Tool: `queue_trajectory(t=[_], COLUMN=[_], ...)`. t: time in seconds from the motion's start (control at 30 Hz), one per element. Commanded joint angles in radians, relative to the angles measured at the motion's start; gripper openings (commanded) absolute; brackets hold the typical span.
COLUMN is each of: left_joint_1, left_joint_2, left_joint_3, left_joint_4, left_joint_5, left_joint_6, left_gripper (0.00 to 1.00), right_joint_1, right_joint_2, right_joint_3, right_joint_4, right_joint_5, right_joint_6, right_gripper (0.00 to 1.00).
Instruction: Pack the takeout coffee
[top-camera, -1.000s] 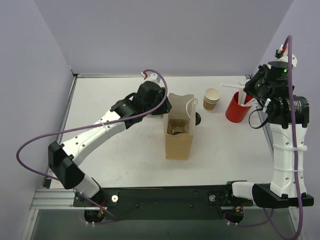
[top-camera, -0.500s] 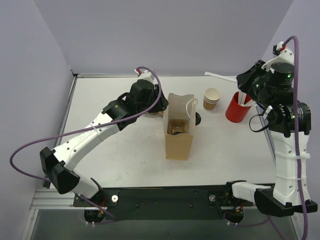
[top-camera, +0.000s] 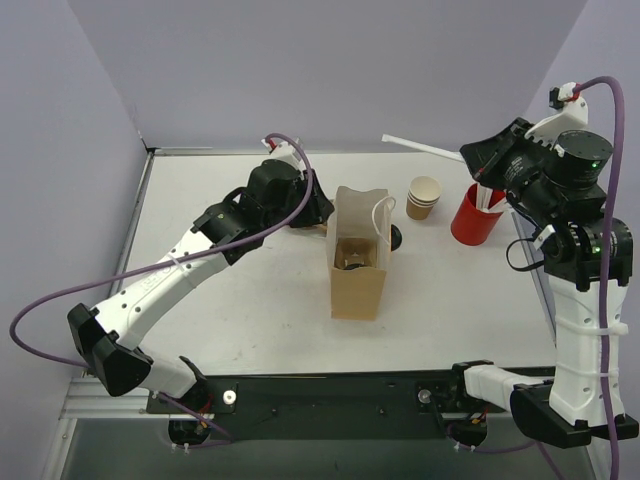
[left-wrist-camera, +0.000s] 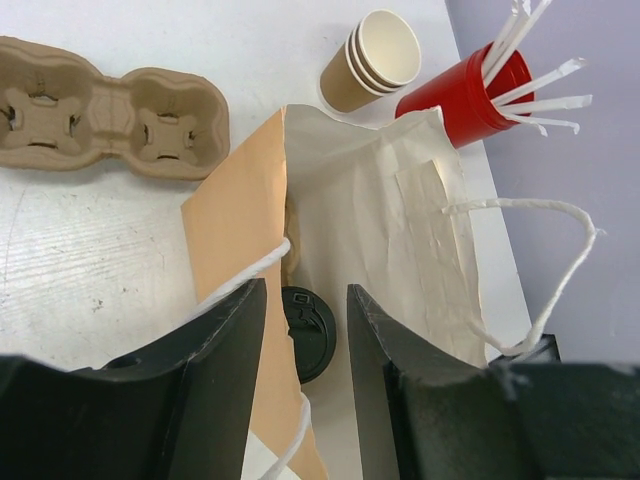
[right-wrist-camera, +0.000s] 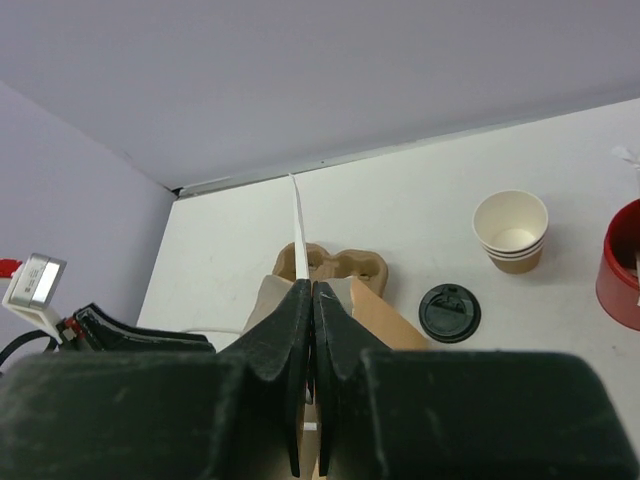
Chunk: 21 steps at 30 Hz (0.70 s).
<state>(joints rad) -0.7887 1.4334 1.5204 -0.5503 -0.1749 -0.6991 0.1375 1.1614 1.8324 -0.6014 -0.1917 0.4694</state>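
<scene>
Paper cups (top-camera: 424, 197): 3 nested tan cups, round and tapered, cream inside. They stand upright on the table at upper right of the top view, between the bag and the red cup and outside the bag.
Bag (top-camera: 358, 285): stiff kraft paper, tan outside and white inside. It stands open at frame centre with white twisted-cord handles (left-wrist-camera: 560, 260).
Inside the bag: a round black lid (left-wrist-camera: 308, 335) shows deep down. Whatever is under it is hidden by the bag walls.
Carrier (left-wrist-camera: 100, 115): rough brown moulded pulp with lobed slots, cut off at the upper left edge of the left wrist view. In the top view the left arm covers it.
Loose lid (right-wrist-camera: 450, 312): flat black plastic disc on the table, just beside the bag.
Red cup (top-camera: 472, 222): smooth red plastic holding several white straws (left-wrist-camera: 540, 80).
Left gripper (left-wrist-camera: 305, 290): released, its fingers spread over the bag's mouth with the tan wall edge between them.
Right gripper (right-wrist-camera: 312, 290): clenched on 1 thin white straw (right-wrist-camera: 297, 225), raised at upper right of the top view.
Table (top-camera: 230, 300): matte white, faintly scuffed.
</scene>
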Motion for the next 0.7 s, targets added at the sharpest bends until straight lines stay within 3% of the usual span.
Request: queue_trajectory(t=[0.0, 0.4, 0.67], left_joint_1=[0.016, 0.031, 0.045], left_joint_2=[-0.048, -0.116, -0.166], left_joint_3=[-0.008, -0.014, -0.013], left_joint_4=[0.024, 0.049, 0.095], left_joint_5=[0.069, 0.072, 0.043], left_joint_6=[0.004, -0.019, -0.02], left_gripper=[0.48, 0.48, 0.48], right_joint_1=[0.011, 0.034, 0.05], right_joint_2=[0.001, -0.015, -0.106], right_joint_3=[0.01, 0.036, -0.042], right_joint_4=[0.049, -0.052, -0.133], right_joint_5=[-0.12, -0.221, -0.247], right_joint_6=[0.006, -0.032, -0.051], right_gripper=[0.0, 0.0, 0.0])
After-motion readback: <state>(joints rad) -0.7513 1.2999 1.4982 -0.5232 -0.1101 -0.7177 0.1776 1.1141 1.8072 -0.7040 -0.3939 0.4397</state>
